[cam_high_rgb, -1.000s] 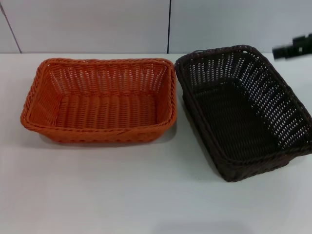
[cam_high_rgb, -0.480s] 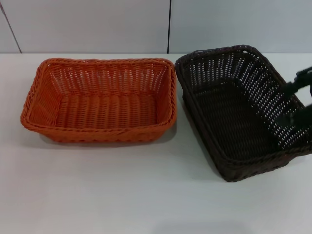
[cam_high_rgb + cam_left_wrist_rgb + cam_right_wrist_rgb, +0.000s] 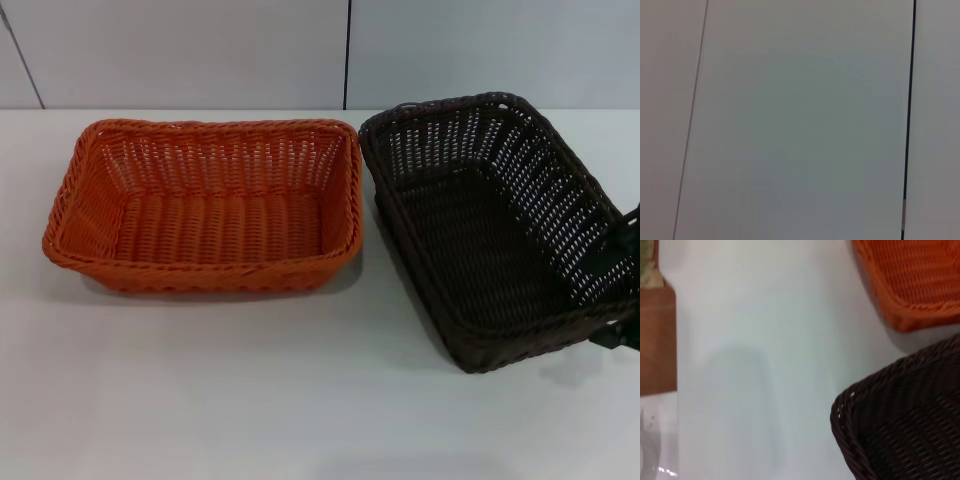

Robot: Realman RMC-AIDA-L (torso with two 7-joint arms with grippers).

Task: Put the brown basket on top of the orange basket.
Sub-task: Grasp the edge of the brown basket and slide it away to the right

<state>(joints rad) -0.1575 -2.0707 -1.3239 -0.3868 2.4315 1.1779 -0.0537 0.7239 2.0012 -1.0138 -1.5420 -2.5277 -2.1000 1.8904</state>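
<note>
The orange basket (image 3: 200, 205) sits on the left of the white table (image 3: 250, 400). The brown basket (image 3: 490, 220) sits on the table to its right, slightly turned, almost touching it. Both look empty. My right gripper (image 3: 625, 290) shows only partly at the head view's right edge, against the brown basket's right wall near its front corner. The right wrist view shows a corner of the brown basket (image 3: 905, 420) close up and a corner of the orange basket (image 3: 915, 280) beyond it. My left gripper is out of view; its wrist view shows only a wall panel.
A grey panelled wall (image 3: 350, 50) runs behind the table. In the right wrist view the table's edge and a brown floor strip (image 3: 657, 340) show to one side.
My right gripper has come from the far right, behind the brown basket, forward along its right side to its near right corner. The baskets have not moved.
</note>
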